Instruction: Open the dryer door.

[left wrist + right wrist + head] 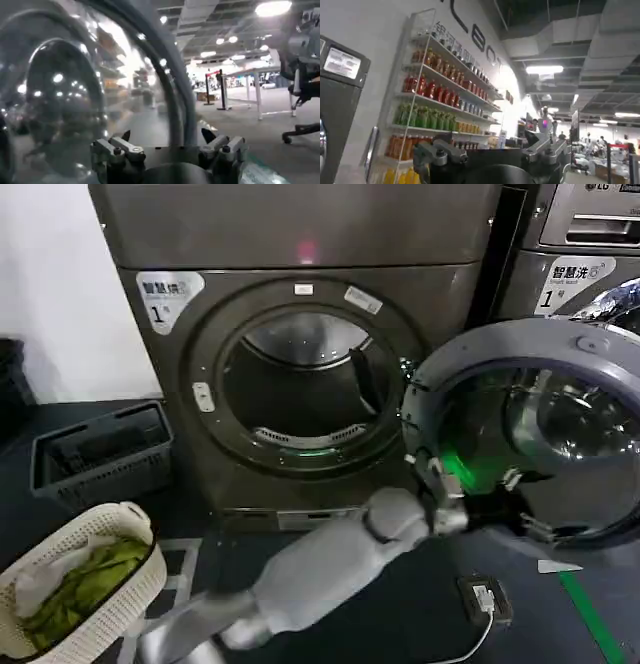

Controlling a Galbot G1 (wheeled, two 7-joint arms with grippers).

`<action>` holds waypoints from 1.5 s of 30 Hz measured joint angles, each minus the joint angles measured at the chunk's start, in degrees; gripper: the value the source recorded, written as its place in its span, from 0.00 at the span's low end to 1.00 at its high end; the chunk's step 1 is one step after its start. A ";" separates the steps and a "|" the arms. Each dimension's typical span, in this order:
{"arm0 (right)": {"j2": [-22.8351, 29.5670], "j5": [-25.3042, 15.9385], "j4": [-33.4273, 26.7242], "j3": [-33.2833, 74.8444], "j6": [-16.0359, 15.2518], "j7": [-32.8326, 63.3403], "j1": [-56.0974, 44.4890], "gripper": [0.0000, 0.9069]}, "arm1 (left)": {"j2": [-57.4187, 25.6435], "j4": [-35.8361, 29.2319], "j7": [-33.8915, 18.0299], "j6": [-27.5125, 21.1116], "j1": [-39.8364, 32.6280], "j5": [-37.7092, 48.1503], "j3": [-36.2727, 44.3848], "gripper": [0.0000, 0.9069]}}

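Note:
The dryer door (520,349) stands swung wide to the right of the grey-bronze machine, its grey inner face and domed glass toward me. The drum opening (300,384) is uncovered. My left arm reaches up from the lower left, and the left gripper (432,476) sits at the door's lower rim. In the left wrist view the left gripper (166,136) is open, with the door's glass (65,95) close in front and the dark rim band (175,115) running down between the fingers. My right gripper (487,150) is open, held away from the machine and facing a shelf of bottles.
A white basket (140,584) of green cloth stands at the lower left, with a dark crate (100,449) behind it. The LG-marked machine (585,244) is at the right, behind the open door. A small device with a cable (485,599) and a green floor line (590,609) lie at the lower right.

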State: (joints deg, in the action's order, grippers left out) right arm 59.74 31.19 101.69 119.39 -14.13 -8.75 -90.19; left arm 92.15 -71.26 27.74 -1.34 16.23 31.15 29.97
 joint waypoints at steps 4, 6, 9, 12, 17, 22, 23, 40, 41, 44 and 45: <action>-0.30 -0.26 0.29 0.13 0.08 0.23 0.10 1.00 | 0.04 3.28 -1.01 0.83 -0.76 -0.14 0.29 1.00; -0.37 -0.42 0.28 0.27 0.11 1.01 0.21 1.00 | 0.02 4.89 -1.67 1.45 -1.41 -0.31 0.32 1.00; -0.57 -0.55 -0.03 0.99 0.28 1.10 0.06 1.00 | 0.05 7.20 -2.19 2.19 -2.14 -0.80 0.63 1.00; -0.91 -0.65 -0.22 1.67 0.32 1.14 -0.30 1.00 | 0.04 9.32 -2.55 2.97 -3.14 -1.49 0.91 1.00; -0.96 -0.65 -0.59 3.09 0.64 1.14 -1.05 1.00 | 0.04 11.66 -3.03 3.38 -4.19 -1.99 0.94 1.00; -1.05 -0.57 -0.68 4.13 0.80 1.02 -1.86 1.00 | 0.04 11.74 -3.18 3.18 -4.32 -1.85 1.17 1.00; -1.08 -0.56 -0.78 4.26 0.82 0.98 -2.01 1.00 | 0.04 11.57 -3.18 3.15 -4.32 -1.56 1.21 1.00; -1.52 -0.47 0.08 3.11 1.57 -0.30 -1.52 1.00 | 0.03 0.75 -3.19 15.83 -1.88 12.07 4.12 1.00; -1.58 -0.54 0.32 2.89 1.42 -0.36 -1.45 1.00 | 0.04 -0.20 -3.24 17.35 -1.60 12.51 4.28 1.00; -1.58 -1.11 1.33 2.19 0.94 -0.87 -1.01 1.00 | -1.63 -3.52 -3.61 19.90 -0.42 14.17 4.43 1.00; -1.63 -1.97 1.79 1.91 0.96 -0.89 -0.72 1.00 | -3.94 -4.85 -3.61 20.07 0.01 14.53 4.33 1.00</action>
State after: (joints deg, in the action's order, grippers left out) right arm 58.12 29.22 103.48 121.30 -13.17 -9.64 -90.91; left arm 88.21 -76.10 24.14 18.73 16.24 45.68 34.31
